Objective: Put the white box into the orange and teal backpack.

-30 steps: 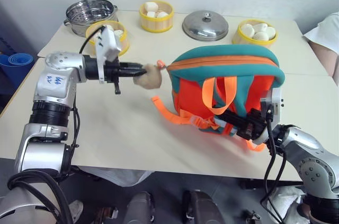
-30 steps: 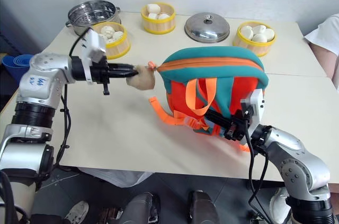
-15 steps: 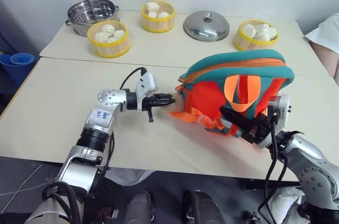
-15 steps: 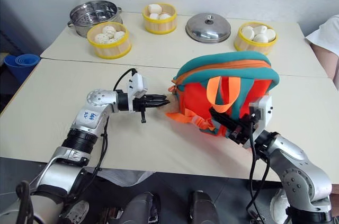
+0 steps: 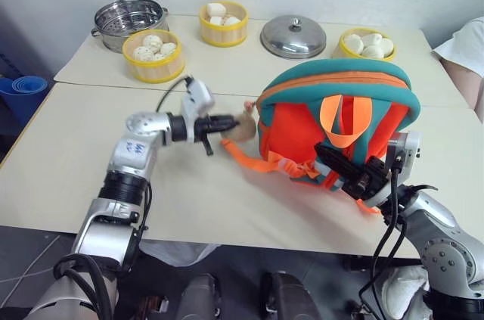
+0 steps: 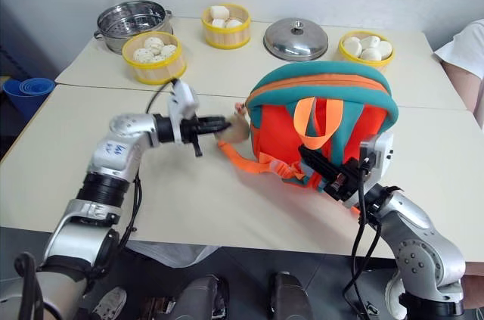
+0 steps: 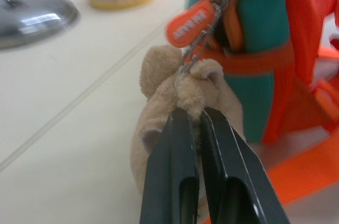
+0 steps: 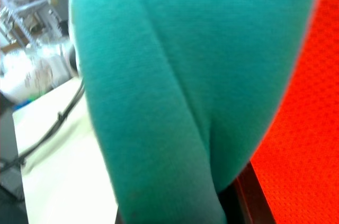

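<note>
**A:** ok whats the rig doing rn, nearest stuff first?

**B:** closest to the cam is the right gripper [image 5: 333, 160], around the middle of the table [image 5: 60, 161]. Its black fingers are pinched on a teal strap of the orange and teal backpack [image 5: 333, 112], low on the side facing the robot. Wrist cam over there is just teal fabric w/ orange mesh beside it, strap running right down between the fingers.

**A:** and the left one?

**B:** left gripper [image 5: 227, 122] is a bit further in, pointing sideways at the bag. Fingers squeezed together on the tan plush animal [image 7: 183, 102], which hangs by a metal clip off an orange zipper tag [image 7: 192, 21] at the bag's left end. Plush is basically touching the bag's side.

**A:** bag upright?

**B:** yeah, standing on the table, teal top up, orange handle loop [image 5: 339, 119] hanging down the front, loose orange webbing [image 5: 253, 160] trailing on the tabletop btw the plush and the bag.

**A:** white box?

**B:** can't tell where it is tbh.

**A:** whats behind?

**B:** far side of the table: three yellow steamer baskets [image 5: 153, 55] w/ white buns, a steel pot [image 5: 129, 20] far left, a steel lid [image 5: 293, 35] in the middle. Also a person's white sleeve [image 5: 463, 46] at the right edge, and blue cups [image 5: 23, 87] stacked off the table on the left.
</note>
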Robot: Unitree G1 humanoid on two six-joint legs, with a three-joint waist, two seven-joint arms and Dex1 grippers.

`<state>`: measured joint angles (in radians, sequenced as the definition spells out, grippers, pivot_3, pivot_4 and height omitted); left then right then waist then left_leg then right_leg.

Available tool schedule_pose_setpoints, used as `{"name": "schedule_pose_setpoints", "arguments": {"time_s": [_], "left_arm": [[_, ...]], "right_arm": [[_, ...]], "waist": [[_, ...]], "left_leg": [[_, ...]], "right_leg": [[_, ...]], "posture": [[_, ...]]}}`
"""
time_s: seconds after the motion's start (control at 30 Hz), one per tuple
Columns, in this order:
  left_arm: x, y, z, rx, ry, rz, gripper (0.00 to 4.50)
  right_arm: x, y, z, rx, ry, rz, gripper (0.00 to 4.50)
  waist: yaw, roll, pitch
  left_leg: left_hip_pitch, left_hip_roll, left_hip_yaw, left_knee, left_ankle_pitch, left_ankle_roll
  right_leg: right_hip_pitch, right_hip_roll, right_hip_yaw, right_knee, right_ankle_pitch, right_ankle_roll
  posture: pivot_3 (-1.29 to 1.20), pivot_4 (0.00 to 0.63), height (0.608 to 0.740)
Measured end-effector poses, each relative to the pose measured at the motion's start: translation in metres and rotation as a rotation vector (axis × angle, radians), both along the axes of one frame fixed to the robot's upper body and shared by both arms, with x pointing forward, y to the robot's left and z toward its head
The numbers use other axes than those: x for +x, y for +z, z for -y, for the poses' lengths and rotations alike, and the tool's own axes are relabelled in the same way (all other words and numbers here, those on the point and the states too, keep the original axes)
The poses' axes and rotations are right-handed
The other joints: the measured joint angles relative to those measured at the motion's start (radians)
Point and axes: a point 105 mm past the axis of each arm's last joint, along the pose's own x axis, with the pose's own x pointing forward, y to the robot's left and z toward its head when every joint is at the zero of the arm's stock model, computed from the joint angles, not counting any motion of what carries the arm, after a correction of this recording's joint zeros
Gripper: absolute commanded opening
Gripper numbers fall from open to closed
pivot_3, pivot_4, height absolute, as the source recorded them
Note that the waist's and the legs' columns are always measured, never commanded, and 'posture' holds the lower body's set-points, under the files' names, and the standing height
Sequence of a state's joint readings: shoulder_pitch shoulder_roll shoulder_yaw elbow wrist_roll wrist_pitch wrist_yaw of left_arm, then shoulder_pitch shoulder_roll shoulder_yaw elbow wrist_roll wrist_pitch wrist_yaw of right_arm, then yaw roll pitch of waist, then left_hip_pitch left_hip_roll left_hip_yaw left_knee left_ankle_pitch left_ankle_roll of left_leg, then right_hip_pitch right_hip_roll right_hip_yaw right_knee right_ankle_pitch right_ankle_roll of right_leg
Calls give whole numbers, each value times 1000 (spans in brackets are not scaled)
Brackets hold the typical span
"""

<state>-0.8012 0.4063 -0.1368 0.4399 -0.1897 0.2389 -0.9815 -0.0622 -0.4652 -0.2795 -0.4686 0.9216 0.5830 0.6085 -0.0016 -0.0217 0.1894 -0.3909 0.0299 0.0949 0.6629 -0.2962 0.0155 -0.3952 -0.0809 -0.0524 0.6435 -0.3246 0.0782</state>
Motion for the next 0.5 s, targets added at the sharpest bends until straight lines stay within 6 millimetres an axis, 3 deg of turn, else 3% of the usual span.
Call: {"name": "schedule_pose_setpoints", "arguments": {"time_s": [0.07,0.23,0.37,0.5], "left_arm": [[-4,0,4,4,-28,-4,11],[-2,2,-12,41,13,0,1475],[-3,8,-45,51,63,-11,2715],[-38,4,-78,89,-4,-14,3870]], "right_arm": [[0,0,1,4,-8,7,0],[8,-7,13,-78,-102,25,0],[6,-8,17,-171,-83,48,1258],[-15,-19,32,-387,6,27,2527]], "waist": [[0,0,0],[-1,0,0],[-2,0,0],[-2,1,0]], "left_leg": [[0,0,0,0,0,0],[1,0,0,0,0,0],[1,0,0,0,0,0],[1,0,0,-2,-1,0]], "right_leg": [[0,0,0,-1,0,0],[0,0,1,-1,0,0],[-1,0,0,-1,0,0],[0,-1,1,-1,0,0]], "posture": [[0,150,740],[0,150,740],[0,150,740],[0,150,740]]}}
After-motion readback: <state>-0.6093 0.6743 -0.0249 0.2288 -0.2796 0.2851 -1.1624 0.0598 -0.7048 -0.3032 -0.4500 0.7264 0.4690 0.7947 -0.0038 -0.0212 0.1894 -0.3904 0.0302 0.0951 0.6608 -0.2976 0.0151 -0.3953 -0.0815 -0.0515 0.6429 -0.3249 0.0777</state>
